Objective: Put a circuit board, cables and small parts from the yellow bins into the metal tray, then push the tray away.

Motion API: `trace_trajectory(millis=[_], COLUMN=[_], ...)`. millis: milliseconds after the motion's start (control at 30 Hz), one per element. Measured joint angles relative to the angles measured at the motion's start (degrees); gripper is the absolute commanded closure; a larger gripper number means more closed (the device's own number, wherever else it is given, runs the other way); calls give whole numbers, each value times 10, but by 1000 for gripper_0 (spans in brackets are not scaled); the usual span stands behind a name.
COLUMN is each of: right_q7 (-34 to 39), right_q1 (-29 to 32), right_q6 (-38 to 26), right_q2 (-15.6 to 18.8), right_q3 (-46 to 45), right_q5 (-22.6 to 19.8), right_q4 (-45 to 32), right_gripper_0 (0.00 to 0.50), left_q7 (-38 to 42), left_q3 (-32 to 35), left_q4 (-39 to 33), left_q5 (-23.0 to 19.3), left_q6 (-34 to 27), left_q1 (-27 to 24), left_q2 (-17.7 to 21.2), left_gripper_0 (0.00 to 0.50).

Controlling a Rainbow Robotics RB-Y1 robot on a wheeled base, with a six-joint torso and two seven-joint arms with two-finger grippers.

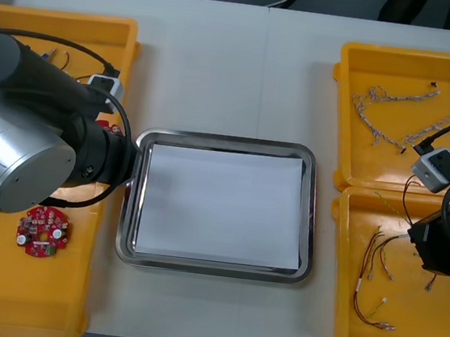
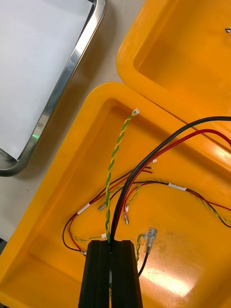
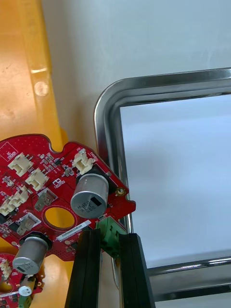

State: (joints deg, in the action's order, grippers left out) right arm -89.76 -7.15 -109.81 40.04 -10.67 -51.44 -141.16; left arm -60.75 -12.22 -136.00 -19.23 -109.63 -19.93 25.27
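Note:
My left gripper (image 3: pixel 110 234) is shut on the green connector at the edge of a round red circuit board (image 3: pixel 48 192). The board hangs over the rim of the left near yellow bin (image 3: pixel 24 72), right beside the left edge of the metal tray (image 3: pixel 103 125). My right gripper (image 2: pixel 110 243) hovers over the right near bin (image 2: pixel 57 192), shut on a bundle of cables. A black cable (image 2: pixel 144 166) and a twisted yellow-green one (image 2: pixel 115 154) rise from between its fingers. The tray (image 1: pixel 226 146), white inside, holds nothing.
A second red board (image 1: pixel 43 231) lies in the left near bin (image 1: pixel 72 297). Twisted cables (image 1: pixel 386 114) lie in the right far bin (image 1: pixel 345 109). More loose red and black cables (image 1: pixel 374 283) stay on the right near bin's floor. My left arm (image 1: pixel 33 138) covers much of the left bins.

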Motion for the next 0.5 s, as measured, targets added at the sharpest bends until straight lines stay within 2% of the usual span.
trace_trajectory(millis=[500], right_q7=[0], right_q1=[0], right_q6=[0], right_q2=[0], right_q3=[0], right_q5=[0], right_q4=[0], right_gripper_0=[500], left_q7=[0], left_q3=[-48], left_q4=[48], left_q5=[-8], left_q6=[0], left_q1=[-56], left_q2=[-21], left_gripper_0=[500])
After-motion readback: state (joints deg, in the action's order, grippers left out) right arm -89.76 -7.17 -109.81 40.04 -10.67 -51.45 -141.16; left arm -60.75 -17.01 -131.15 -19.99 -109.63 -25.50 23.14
